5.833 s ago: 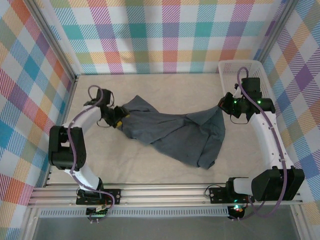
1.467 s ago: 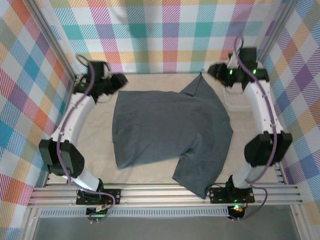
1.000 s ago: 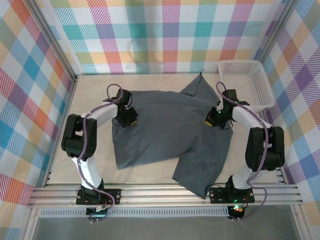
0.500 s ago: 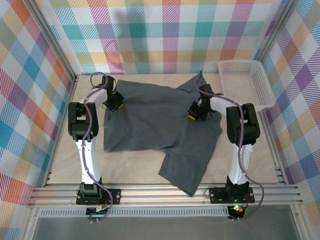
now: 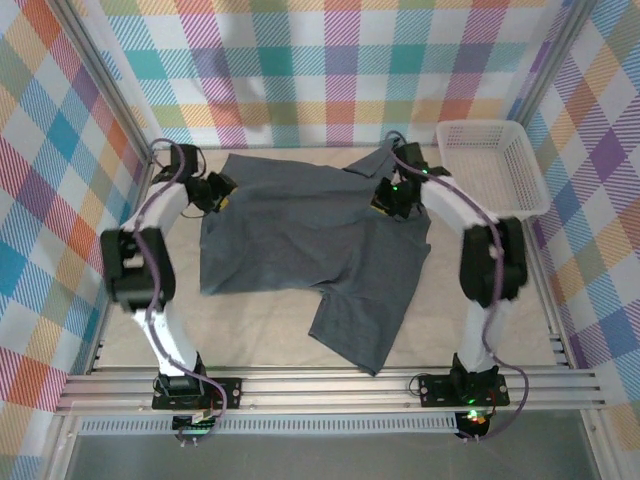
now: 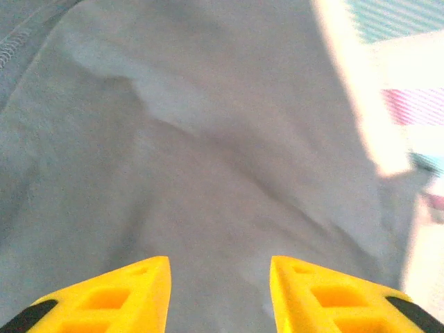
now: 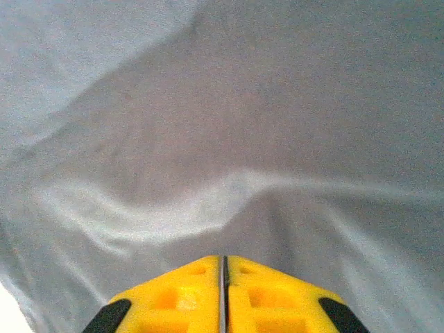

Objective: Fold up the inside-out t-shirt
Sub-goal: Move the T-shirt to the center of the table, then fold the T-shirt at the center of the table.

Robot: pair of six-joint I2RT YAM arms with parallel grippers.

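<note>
Two arms reach over the inside-out t-shirt point(image 5: 310, 230), which lies spread and mostly flat on the surface point(image 5: 250, 320).

Left tool point(image 5: 216, 192): it sits at the shirt's far-left corner, with its tips at the cloth edge. From its wrist, the left tool point(image 6: 218, 263) is released. Its two yellow fingers point(image 6: 125, 295) stand apart, and the cloth beneath shows through the gap. Ahead of this tool the slate-grey t-shirt point(image 6: 208, 139) runs in soft ripples. A stitched seam point(image 6: 14, 48) crosses ahead and to its left. Ahead and to its right the cloth ends against the pale surface point(image 6: 354, 83) and a strip of plaid wall point(image 6: 413, 104).

Right tool point(image 5: 390, 198): it sits low over the shirt near the far-right shoulder, where a flap of cloth lies rumpled just beyond it. From its wrist, the right tool point(image 7: 223, 258) is clenched. Its yellow fingers point(image 7: 173, 295) meet along a thin dark line. A raised ridge of the t-shirt point(image 7: 243, 104) curves across just ahead of the tips. Whether any cloth is pinched between them cannot be told.

Between the two tools the shirt's far edge runs nearly straight. Behind both tools, one part of the shirt trails toward the arm bases, closer to the right arm. A white mesh basket point(image 5: 495, 170) stands on the outer side of the right tool, near the shirt.
</note>
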